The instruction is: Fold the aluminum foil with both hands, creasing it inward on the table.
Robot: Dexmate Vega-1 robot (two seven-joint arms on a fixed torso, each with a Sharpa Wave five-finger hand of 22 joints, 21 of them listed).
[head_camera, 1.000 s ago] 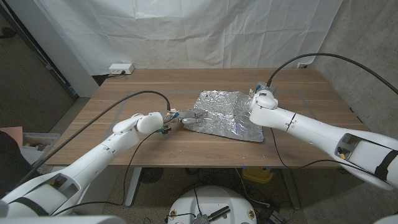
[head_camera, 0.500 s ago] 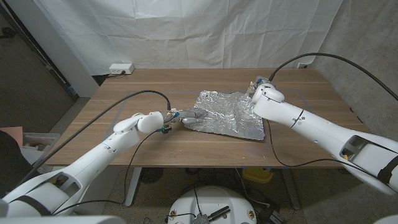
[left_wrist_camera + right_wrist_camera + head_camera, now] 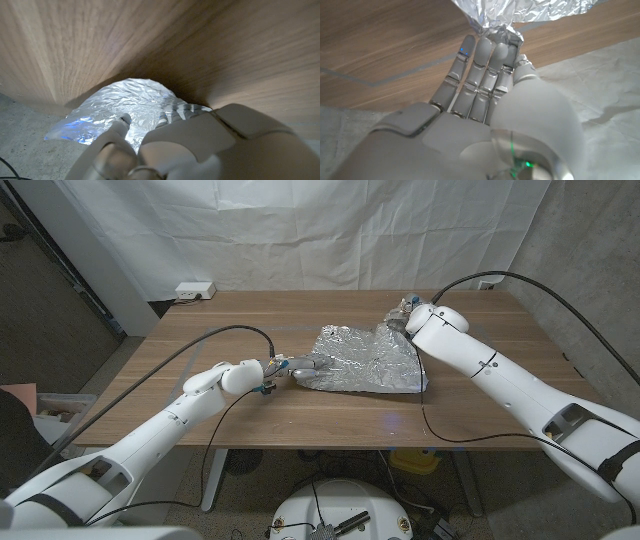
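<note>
My right hand (image 3: 485, 95) pinches the foil (image 3: 362, 360) corner at two o'clock; my left hand (image 3: 300, 366) pins its nine o'clock edge on the table (image 3: 200, 320). I should carry the corner inward slowly, then press.

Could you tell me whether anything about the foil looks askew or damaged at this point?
The aluminum foil is crinkled all over, and its far right corner is bunched and lifted where the right hand pinches it. The left hand presses its near left edge. Nothing looks torn.
</note>
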